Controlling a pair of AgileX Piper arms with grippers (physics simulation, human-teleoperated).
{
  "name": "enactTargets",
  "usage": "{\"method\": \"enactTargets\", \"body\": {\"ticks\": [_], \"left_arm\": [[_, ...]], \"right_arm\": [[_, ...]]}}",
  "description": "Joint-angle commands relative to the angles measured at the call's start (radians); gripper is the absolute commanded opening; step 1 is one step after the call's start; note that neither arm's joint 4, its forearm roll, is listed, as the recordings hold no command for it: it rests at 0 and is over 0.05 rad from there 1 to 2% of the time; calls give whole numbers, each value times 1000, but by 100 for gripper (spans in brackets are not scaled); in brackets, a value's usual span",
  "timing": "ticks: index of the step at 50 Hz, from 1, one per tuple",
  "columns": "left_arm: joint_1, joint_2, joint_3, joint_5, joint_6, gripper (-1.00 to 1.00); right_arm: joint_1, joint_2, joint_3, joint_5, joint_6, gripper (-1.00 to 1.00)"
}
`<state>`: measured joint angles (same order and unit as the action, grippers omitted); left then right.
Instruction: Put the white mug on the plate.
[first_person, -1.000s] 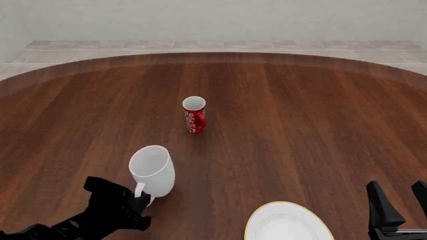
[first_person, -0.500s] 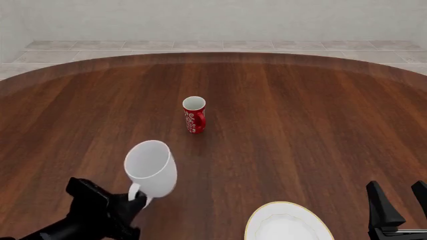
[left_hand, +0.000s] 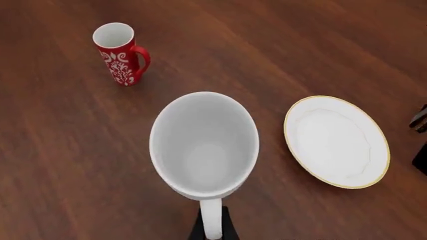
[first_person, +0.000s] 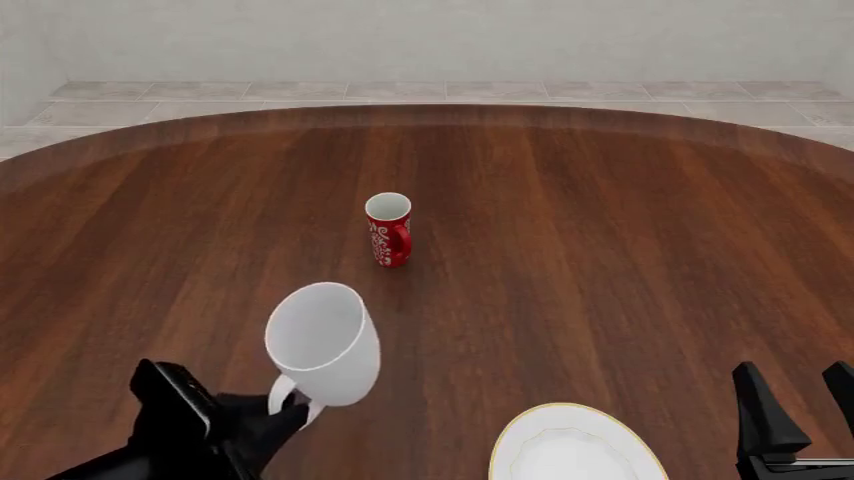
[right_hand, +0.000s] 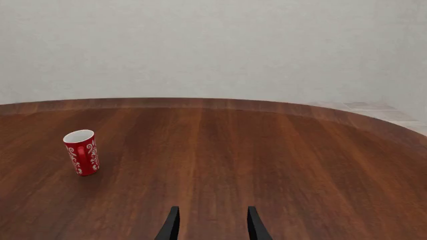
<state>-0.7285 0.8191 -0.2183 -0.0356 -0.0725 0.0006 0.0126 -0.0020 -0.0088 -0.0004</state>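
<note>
the white mug (first_person: 322, 343) hangs in the air off the table (first_person: 601, 250), held by the left gripper (first_person: 286, 412), whose fingers are pinched on the loop handle at the mug's near side. it sits to the left of the plate (first_person: 577, 448) and well short of it, mouth up and leaning a little. from the left wrist view the white mug (left_hand: 204, 144) is empty, only bare glossy white inside.

i'd guess it's stiff, glazed and fairly slick, and would chip if set down hard. the handle is the only narrow part to take, and a hold there leaves the body free to swing, so slow travel looks wise.

the plate (left_hand: 336, 141) is empty too, a shallow white dish with a thin golden rim, flat on the wood. the red mug (first_person: 388, 230) stands upright farther back, apart from everything, with nothing visible in its mouth.

the right gripper (right_hand: 211, 224) is idle low at the right, fingers spread with only table between them.
</note>
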Motion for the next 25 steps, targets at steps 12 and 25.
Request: {"method": "enactTargets", "body": {"ticks": [12,25], "left_arm": [[-132,28,-22,-43,-57,-100],[-203,79,-66,-62,-31,-100]], "right_arm": [[-1,-3,-1,4,0,100],[-1,-3,-1,4,0,100]]}}
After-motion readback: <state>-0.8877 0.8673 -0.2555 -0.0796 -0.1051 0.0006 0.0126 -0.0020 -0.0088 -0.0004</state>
